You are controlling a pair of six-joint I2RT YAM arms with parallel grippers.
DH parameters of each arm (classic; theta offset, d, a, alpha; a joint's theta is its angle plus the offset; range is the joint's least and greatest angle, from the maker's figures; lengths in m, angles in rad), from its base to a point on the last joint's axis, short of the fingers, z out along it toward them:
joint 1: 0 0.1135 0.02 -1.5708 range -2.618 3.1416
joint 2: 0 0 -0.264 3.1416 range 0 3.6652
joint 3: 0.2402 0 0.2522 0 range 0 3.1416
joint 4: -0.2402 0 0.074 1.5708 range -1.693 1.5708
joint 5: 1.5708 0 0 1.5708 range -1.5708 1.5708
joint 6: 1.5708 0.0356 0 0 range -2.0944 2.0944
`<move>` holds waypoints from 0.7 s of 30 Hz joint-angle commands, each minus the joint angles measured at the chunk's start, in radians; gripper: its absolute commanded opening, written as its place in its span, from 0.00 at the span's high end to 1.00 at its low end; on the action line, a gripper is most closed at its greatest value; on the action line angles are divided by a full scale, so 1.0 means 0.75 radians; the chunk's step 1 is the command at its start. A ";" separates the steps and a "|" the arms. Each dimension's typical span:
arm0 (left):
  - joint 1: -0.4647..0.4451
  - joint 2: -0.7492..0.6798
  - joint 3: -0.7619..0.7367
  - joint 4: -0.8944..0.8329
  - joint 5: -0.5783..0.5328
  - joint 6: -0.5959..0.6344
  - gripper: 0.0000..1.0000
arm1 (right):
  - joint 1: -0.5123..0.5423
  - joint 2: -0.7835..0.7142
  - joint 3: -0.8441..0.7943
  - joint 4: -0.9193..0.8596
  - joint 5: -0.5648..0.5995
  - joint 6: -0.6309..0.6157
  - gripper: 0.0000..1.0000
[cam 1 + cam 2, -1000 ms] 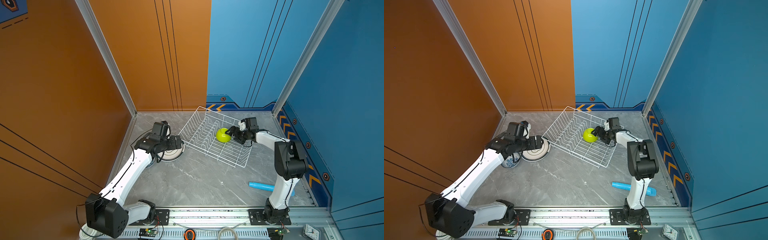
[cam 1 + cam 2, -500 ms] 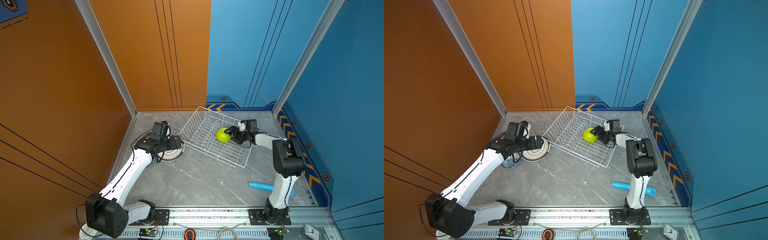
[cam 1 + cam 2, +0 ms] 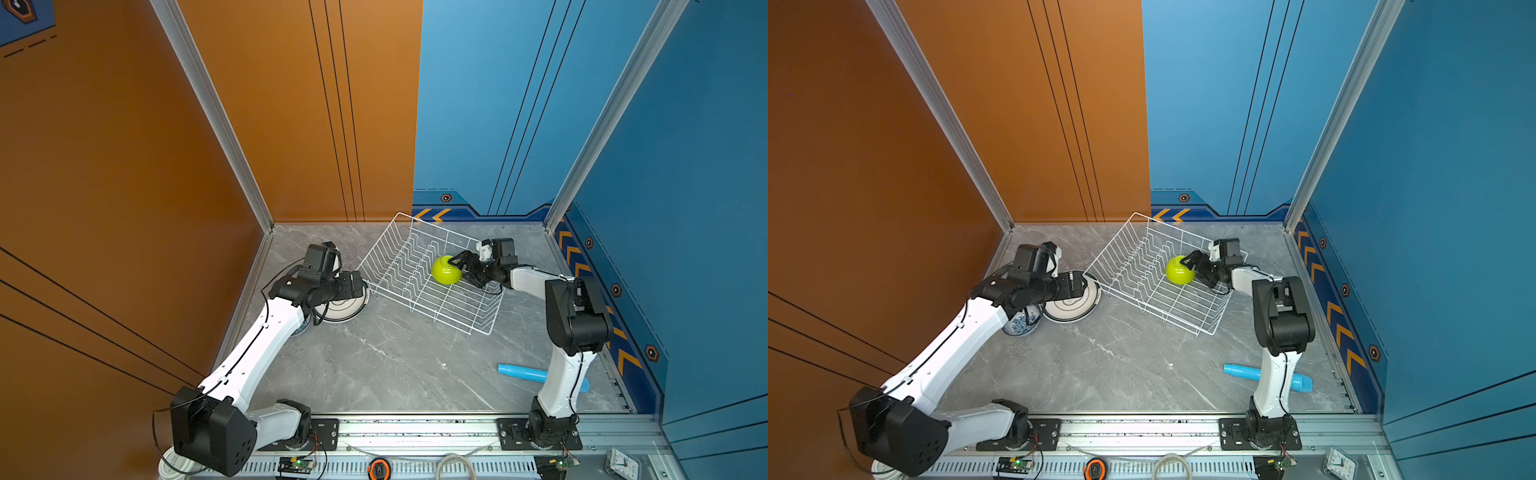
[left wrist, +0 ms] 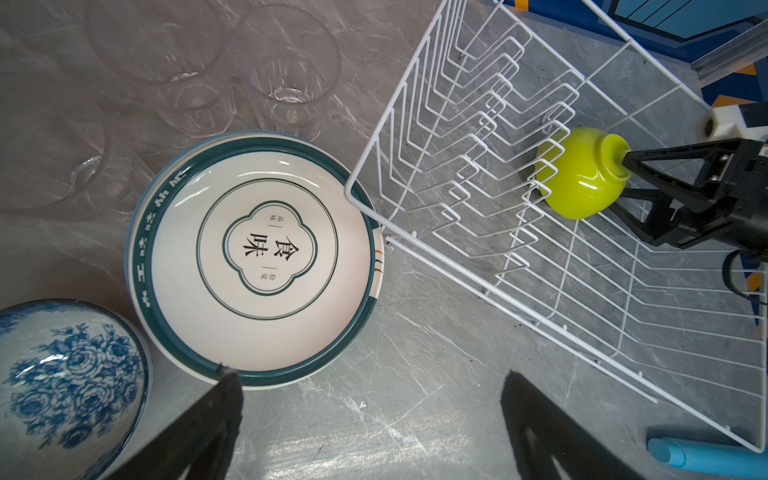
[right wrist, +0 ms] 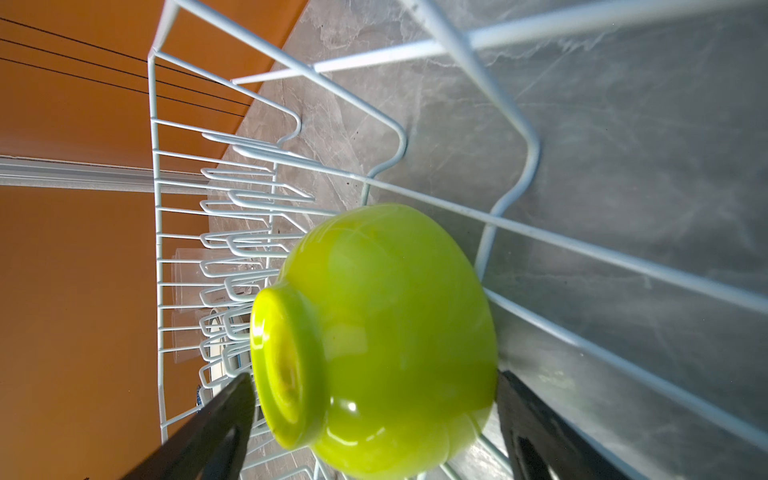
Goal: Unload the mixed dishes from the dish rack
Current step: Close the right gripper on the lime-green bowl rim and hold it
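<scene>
Near the end of this one, by the look of it: the dish rack point(image 3: 428, 286) sits skewed at the back of the table point(image 3: 395, 365) with just one thing in it, the lime-green bowl point(image 3: 446, 270), tipped on its side against the zigzag dividers at the end nearer the right arm. The right gripper point(image 3: 462, 271) is in there with it, fingers point(image 5: 224, 415) spread wide to either side of the bowl, one tip at the foot ring and one by the rim, and I cannot tell whether they press on it or only bracket it. Everything else looks unloaded over on the left: a dark-rimmed plate point(image 4: 257, 257) stacked on a second plate point(image 4: 379, 266) (only a sliver of its edge shows), a blue-and-white bowl point(image 4: 70, 374) just beside them, and clear glass cups point(image 4: 286, 70) standing behind. The left gripper point(image 4: 374, 415) hangs over bare table near the plate's rim, spread wide with nothing between its tips. So one bowl left to lift out, I'd say. Writing? The top plate carries two big characters, 食味, inside a clover-shaped frame; the tiny ones flanking them are too small to read. The light blue tube point(image 3: 521, 372) by the right arm's base shows no marking I can see
</scene>
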 commanded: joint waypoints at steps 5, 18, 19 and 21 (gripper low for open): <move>-0.004 0.008 0.036 -0.001 0.028 -0.012 0.02 | 0.020 0.009 -0.031 -0.110 0.077 -0.028 0.07; -0.004 -0.001 0.029 -0.002 0.028 -0.011 0.02 | 0.044 0.016 -0.091 0.024 0.017 0.085 0.09; -0.004 -0.002 0.028 -0.001 0.029 -0.012 0.02 | 0.048 0.006 -0.102 0.010 0.036 0.076 0.09; -0.004 -0.001 0.023 -0.001 0.023 -0.012 0.02 | 0.051 -0.017 -0.114 -0.024 0.077 0.051 0.09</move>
